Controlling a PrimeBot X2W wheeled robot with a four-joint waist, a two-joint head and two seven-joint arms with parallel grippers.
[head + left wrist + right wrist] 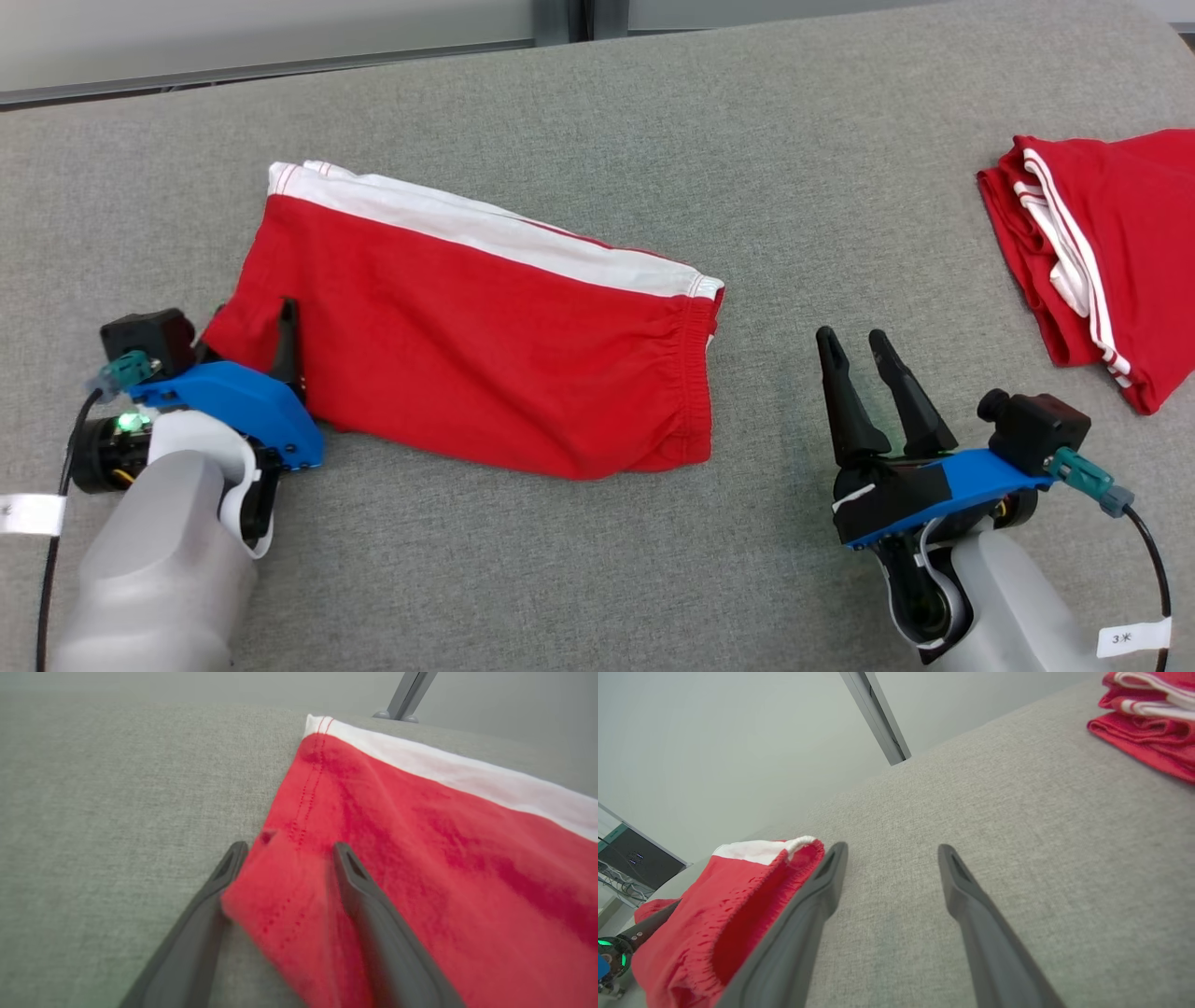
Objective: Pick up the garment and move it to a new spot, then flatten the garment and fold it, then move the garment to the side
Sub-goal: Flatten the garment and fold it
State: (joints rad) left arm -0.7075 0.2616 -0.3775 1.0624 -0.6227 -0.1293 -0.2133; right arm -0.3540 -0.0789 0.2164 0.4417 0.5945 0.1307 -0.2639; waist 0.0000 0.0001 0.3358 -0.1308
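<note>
The garment (485,355) is a pair of red shorts with a white side band, folded flat on the grey padded table (597,121). My left gripper (252,317) is at its near left corner, open. In the left wrist view that corner of the garment (420,835) lies between the fingers of my left gripper (289,848), one finger resting on the cloth and the other at its edge. My right gripper (852,336) stands open over bare table, a little right of the elastic waistband. In the right wrist view the garment (738,896) is left of my right gripper (892,848).
A second pile of red cloth with white stripes (1111,252) lies at the table's right edge, also seen as the red pile (1148,732) at the upper right. The table's far edge runs along the top, with a grey post (878,718) behind it.
</note>
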